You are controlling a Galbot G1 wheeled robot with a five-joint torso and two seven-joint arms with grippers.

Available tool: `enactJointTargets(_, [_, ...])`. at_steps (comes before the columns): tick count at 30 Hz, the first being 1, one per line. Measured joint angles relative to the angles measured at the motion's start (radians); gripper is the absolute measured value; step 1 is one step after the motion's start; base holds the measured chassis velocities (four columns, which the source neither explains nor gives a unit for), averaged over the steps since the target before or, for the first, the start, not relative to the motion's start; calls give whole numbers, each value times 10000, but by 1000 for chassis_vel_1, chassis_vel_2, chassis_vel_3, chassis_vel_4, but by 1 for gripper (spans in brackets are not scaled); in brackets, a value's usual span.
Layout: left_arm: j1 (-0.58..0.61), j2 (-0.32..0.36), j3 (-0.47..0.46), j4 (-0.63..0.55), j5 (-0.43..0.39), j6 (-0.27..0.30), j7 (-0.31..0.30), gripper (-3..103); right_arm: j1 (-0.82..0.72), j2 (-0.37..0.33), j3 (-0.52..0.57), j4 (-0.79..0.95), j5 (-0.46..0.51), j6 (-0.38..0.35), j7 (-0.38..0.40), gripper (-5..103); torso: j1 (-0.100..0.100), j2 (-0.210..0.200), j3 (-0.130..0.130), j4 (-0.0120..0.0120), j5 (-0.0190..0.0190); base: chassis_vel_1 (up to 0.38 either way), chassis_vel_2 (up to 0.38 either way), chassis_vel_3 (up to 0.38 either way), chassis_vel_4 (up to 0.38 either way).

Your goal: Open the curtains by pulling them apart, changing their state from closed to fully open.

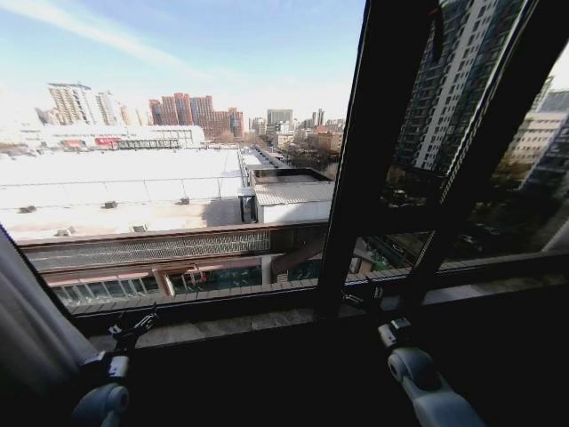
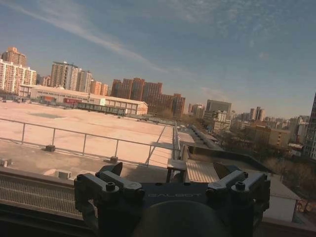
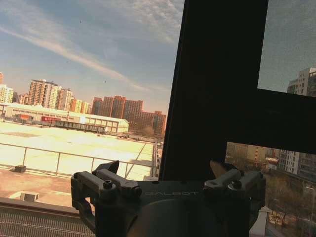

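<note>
Dark window frame (image 1: 369, 151), stone sill (image 1: 267, 322), sunlit rooftop (image 1: 124, 169) beyond.

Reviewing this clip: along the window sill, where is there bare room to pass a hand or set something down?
The sill lies bare between the left pincer and the right pincer, below the glass. It is tight at the far left, where the curtain bunches beside the left pincer, and around the dark window post by the right pincer.
</note>
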Motion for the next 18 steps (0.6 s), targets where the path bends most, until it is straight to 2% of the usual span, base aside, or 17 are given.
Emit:
enactJointTargets(8, [96,-66,202,-107,459,-282,-339,100,0,0,0,0,0,0,0,100,0,0,0,0,1,0,0,0,0])
enactJointTargets(18, [198,115,-51,-18,529,-372,-469,100,0,0,0,0,0,0,0,100,0,0,0,0,0,0,0,0,0])
